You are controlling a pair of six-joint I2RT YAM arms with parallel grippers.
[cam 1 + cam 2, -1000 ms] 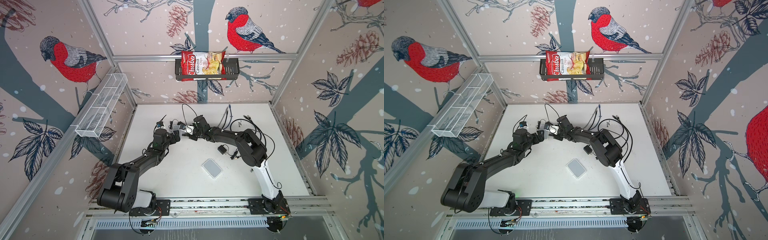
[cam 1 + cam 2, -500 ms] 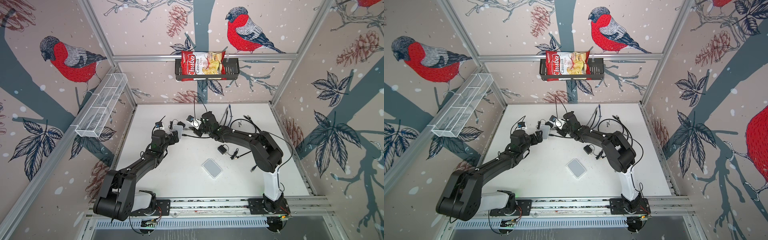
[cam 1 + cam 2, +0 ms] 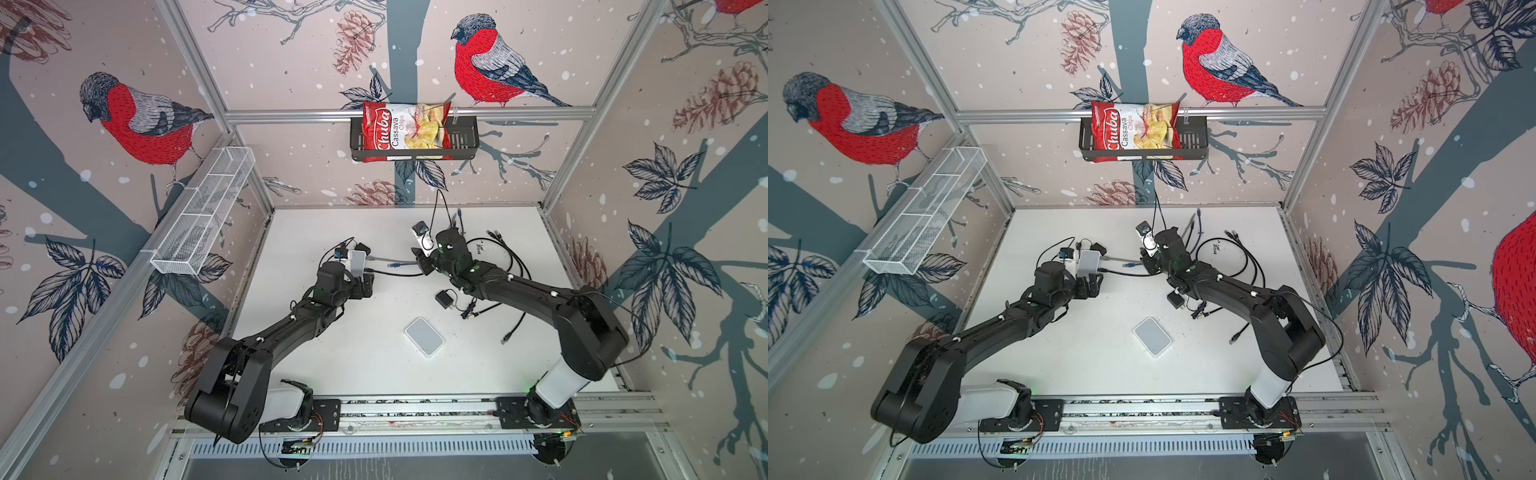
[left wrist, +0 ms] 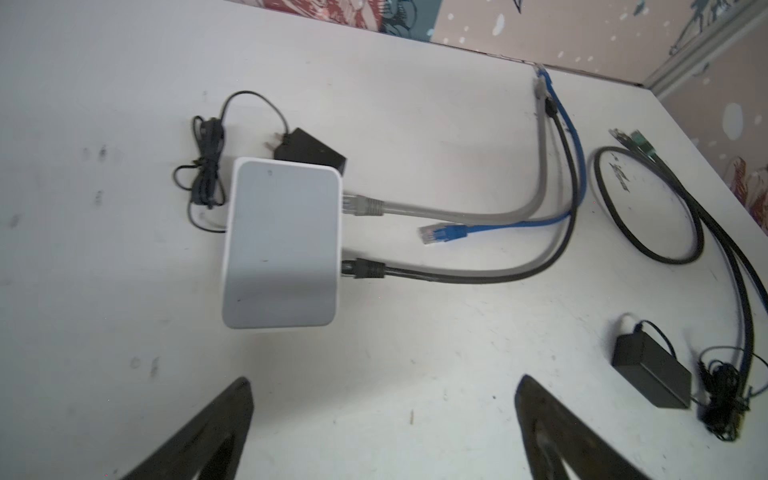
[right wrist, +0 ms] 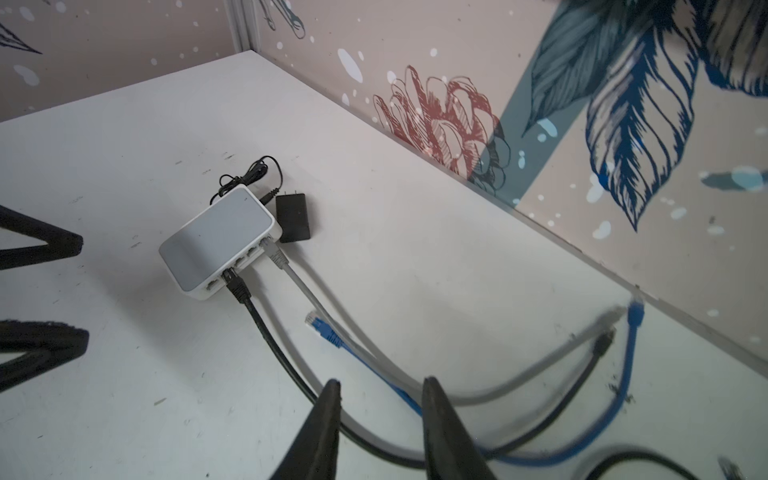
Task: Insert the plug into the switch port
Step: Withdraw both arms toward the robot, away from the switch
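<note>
— Quick: where's the plug?

— Blue plug (image 4: 440,233), clear boxy tip on a blue boot, lying loose on the white table (image 4: 124,83). It's just beside the switch (image 4: 282,245), tip toward the port side, in no port. It sits between the grey cable (image 4: 415,210) and the black cable (image 4: 415,274), both plugged in.

— Switch shape?

— Flat rounded rectangle, smooth matte grey top, white plastic rim. From my right wrist view I see its square ports (image 5: 249,253) in a row along one side. A blocky black adapter (image 4: 309,151) with two metal prongs sits just beside one corner, its thin cord bundled next to it.

— Fingers?

— My left fingers (image 4: 216,424) are spread wide and empty: tapered black wedges, near the switch, not touching it. My right fingers (image 5: 320,428) stand apart with a narrow gap, pinching nothing. The round-jacketed cables run along the table beneath them.

— Else?

— In both top views I see a second switch (image 3: 424,336), same shape, lying well apart from the first, out in the middle of the table. A second adapter (image 3: 444,299), also a black block, lies near it. The table surface is scuffed and speckled.
</note>
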